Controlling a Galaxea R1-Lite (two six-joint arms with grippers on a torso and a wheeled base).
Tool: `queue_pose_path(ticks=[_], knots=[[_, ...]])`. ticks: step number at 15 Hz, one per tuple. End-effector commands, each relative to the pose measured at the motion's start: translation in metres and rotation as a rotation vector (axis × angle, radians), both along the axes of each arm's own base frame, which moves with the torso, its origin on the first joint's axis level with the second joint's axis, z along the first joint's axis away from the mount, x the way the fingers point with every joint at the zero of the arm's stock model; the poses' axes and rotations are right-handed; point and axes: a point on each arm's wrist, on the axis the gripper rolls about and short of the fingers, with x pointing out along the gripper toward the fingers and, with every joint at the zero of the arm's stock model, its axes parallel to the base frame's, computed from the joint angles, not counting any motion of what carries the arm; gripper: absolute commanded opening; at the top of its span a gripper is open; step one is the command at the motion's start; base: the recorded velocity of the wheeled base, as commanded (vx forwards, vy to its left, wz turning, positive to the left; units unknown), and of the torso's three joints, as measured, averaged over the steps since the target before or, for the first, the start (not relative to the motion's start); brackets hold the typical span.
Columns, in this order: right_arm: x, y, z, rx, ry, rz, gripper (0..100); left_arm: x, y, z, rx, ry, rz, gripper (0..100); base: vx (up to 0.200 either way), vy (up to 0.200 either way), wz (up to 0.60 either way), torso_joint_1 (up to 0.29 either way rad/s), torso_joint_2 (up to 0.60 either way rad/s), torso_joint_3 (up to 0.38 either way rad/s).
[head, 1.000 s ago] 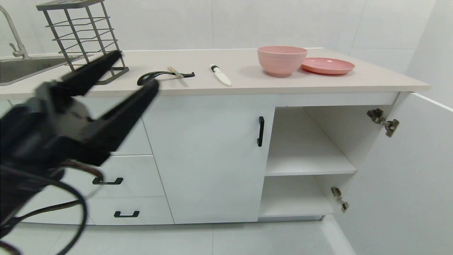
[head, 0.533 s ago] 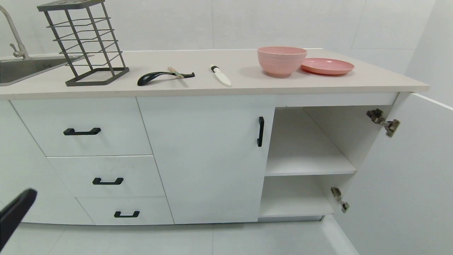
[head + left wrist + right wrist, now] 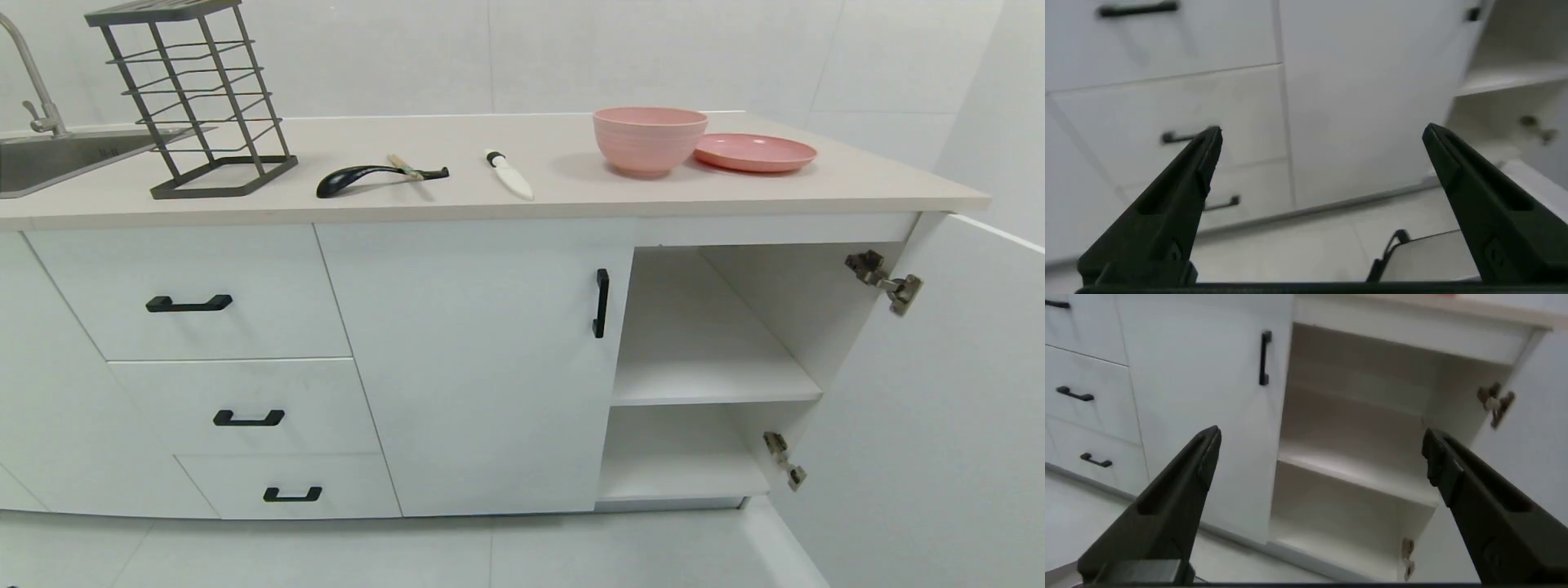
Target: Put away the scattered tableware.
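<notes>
Beige countertop, pink bowl, white wall

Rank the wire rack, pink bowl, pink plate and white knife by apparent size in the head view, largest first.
1. wire rack
2. pink bowl and pink plate: alike in width, and the plate lies flat, so unranked
3. white knife

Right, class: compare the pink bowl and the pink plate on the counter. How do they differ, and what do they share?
The pink bowl is deep and tall-walled; the pink plate is flat and shallow. The bowl stands nearer the middle of the counter; the plate lies toward its right end. Both are pink, upright, and sit on the counter above the open cabinet.
</notes>
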Motion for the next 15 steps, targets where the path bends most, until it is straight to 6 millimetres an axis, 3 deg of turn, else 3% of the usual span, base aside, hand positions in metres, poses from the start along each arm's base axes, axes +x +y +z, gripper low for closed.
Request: queue_pose_path(ticks=[1,4,7,11,15], knots=[[0.000,0.000,-0.003,0.010,0.022,-0.020,100,-0.004,0.001,-0.004,0.007,-0.040,0.045,100,0.000,0.000,0.00,0.000,0.00,0.000],[0.001,-0.001,-0.004,0.014,0.037,-0.058,100,-0.004,0.003,-0.008,0.024,-0.005,0.132,100,0.000,0.000,0.00,0.000,0.00,0.000],[-0.003,-0.003,0.013,0.032,-0.062,-0.134,100,-0.004,0.003,-0.008,-0.003,0.002,0.137,100,0.000,0.000,0.00,0.000,0.00,0.000],[0.002,-0.004,-0.017,0.060,0.169,-0.199,100,-0.004,0.003,-0.008,-0.014,0.003,0.137,100,0.000,0.000,0.00,0.000,0.00,0.000],[0.002,-0.008,-0.023,0.077,0.230,-0.351,100,-0.004,0.003,-0.008,-0.021,0.004,0.137,100,0.000,0.000,0.00,0.000,0.00,0.000]])
